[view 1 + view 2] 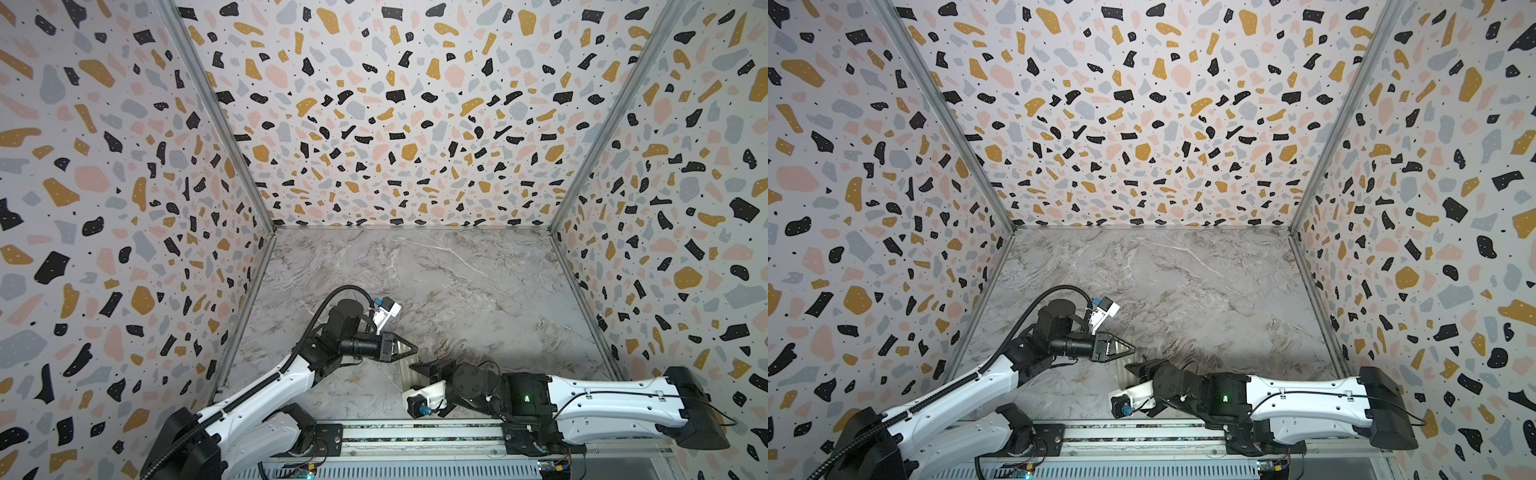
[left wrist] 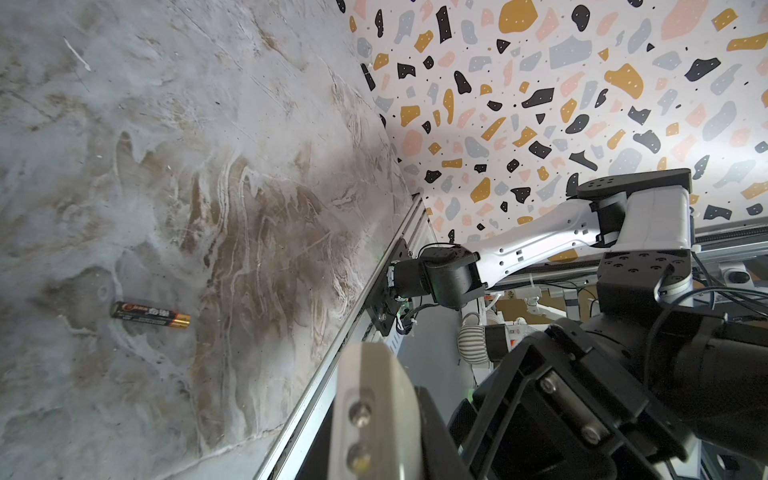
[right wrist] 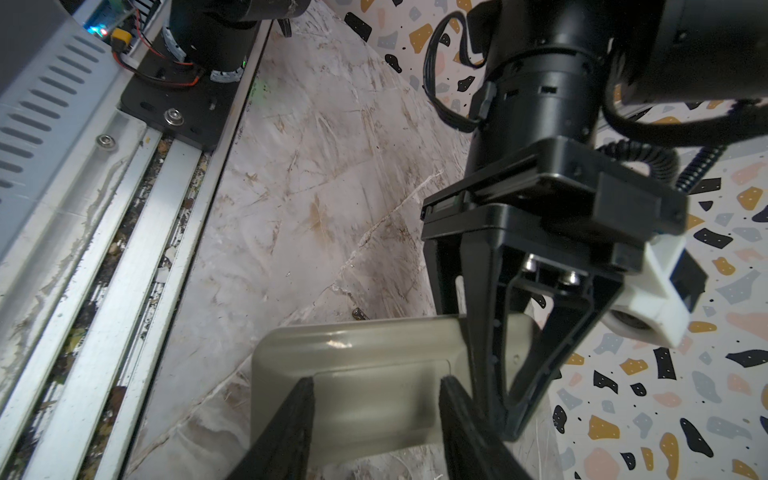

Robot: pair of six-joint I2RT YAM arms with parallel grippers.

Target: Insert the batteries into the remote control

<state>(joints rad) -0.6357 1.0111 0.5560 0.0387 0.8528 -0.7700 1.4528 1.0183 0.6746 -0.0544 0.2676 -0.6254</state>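
The remote control (image 3: 374,345) is a pale rounded body near the table's front, seen in both top views as a pale strip (image 1: 406,380) (image 1: 1125,376). My right gripper (image 3: 376,380) (image 1: 413,367) is shut on it, one finger on each side of a recessed rectangle in its face. My left gripper (image 1: 413,348) (image 3: 498,432) is shut on the remote's end, beside the right fingers. One of the batteries (image 2: 149,314), dark with a gold end, lies alone on the marble. A small dark stub (image 3: 360,314) lies just past the remote.
The marble table (image 1: 457,282) is boxed in by terrazzo-patterned walls on three sides. A metal rail (image 1: 415,434) with the arm bases runs along the front edge. A blurred pale piece with two screw heads (image 2: 374,407) fills the near part of the left wrist view.
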